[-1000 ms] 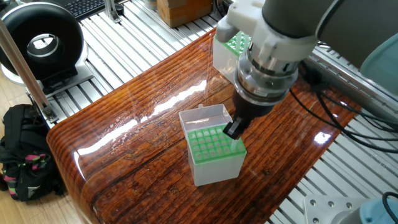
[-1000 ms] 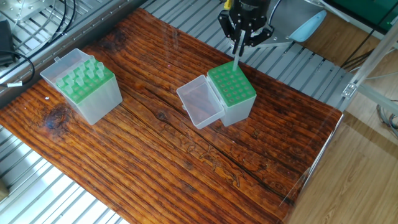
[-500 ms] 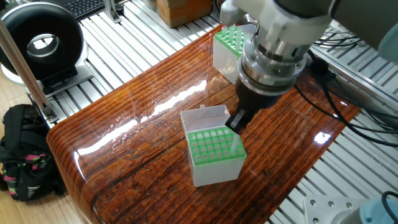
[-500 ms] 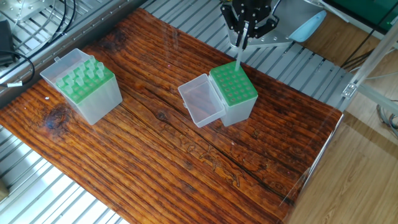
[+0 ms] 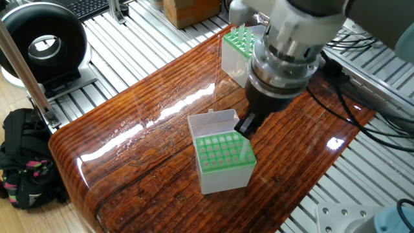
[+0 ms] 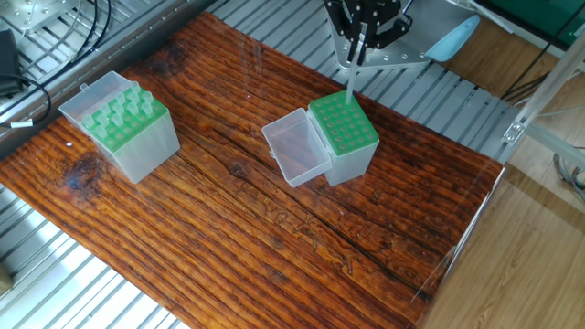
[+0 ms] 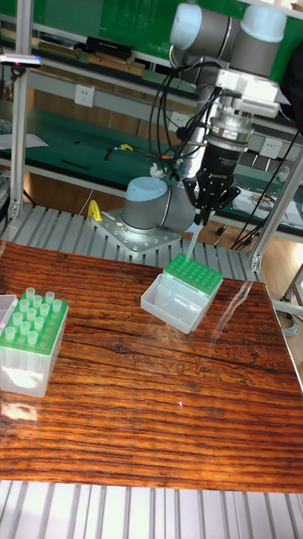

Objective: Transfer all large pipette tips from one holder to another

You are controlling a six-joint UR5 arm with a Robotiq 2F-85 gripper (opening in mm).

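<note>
1. One fixed view: your gripper (image 5: 244, 124) is clamped on a tip (image 5: 243, 150) above the near box (image 5: 223, 162); far box (image 5: 238, 50) behind the arm.
2. Other fixed view: tip (image 6: 352, 75) is still partly in the open box (image 6: 343, 137); other tips (image 6: 123, 108) sit in the left box (image 6: 128, 128).
3. Tall view: gripper (image 7: 202, 215) holds the tip (image 7: 190, 242) upright, partly in the green rack (image 7: 194, 276); table (image 7: 151, 404) below.

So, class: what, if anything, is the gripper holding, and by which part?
The gripper holds one large pipette tip by its wide upper end; the narrow end points down into the open green-topped holder.
</note>
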